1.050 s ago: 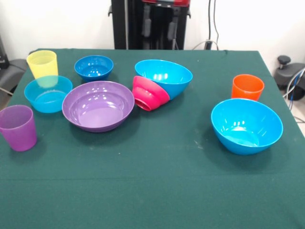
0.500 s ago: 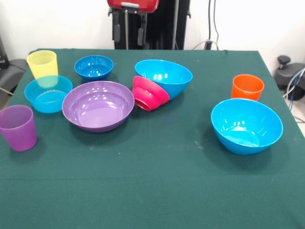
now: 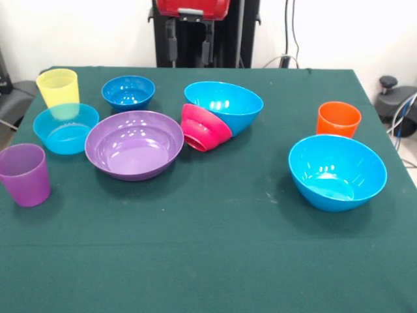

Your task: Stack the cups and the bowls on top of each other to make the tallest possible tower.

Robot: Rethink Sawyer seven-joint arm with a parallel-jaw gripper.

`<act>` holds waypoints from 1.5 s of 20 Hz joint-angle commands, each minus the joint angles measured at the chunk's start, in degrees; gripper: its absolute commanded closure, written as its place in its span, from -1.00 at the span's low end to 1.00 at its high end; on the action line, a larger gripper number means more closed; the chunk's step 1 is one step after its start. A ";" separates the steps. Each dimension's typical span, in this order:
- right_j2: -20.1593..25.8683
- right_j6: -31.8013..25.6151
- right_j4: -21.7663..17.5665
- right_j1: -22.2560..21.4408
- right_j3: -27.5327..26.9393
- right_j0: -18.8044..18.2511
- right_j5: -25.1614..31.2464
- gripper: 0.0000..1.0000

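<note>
Front view: claw [image 3: 189,47] at top centre hangs with fingers apart, holding nothing. Bowls lie scattered, unstacked. Best start: right the tipped pink bowl [image 3: 204,127] leaning on a blue bowl [image 3: 225,104].

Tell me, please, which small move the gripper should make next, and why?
Probably lower the gripper toward the magenta bowl. Nothing is stacked yet, and this bowl lies tipped against the tilted blue bowl, so it likely needs setting upright first as a base. The gripper hangs open and empty above the table's far edge.
</note>
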 commanded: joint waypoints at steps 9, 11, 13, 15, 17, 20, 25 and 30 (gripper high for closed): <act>9.29 -13.61 -2.32 -1.57 -0.19 -4.84 9.77 -1.00; 9.98 -14.13 -2.66 -1.88 -0.09 -5.92 10.13 -1.00; 10.60 -14.26 -3.72 -1.30 0.21 -7.17 9.40 -1.00; 11.22 -14.63 -4.93 -0.66 0.36 -8.44 8.80 -1.00; 12.41 -15.78 -5.40 -0.04 0.04 -10.31 9.08 -1.00; 13.65 -16.42 -6.38 0.34 0.16 -12.21 9.25 -1.00; 14.76 -16.11 -8.42 1.38 -0.26 -13.87 9.31 -1.00; 16.02 -17.21 -12.08 4.25 -0.96 -17.25 7.76 -1.00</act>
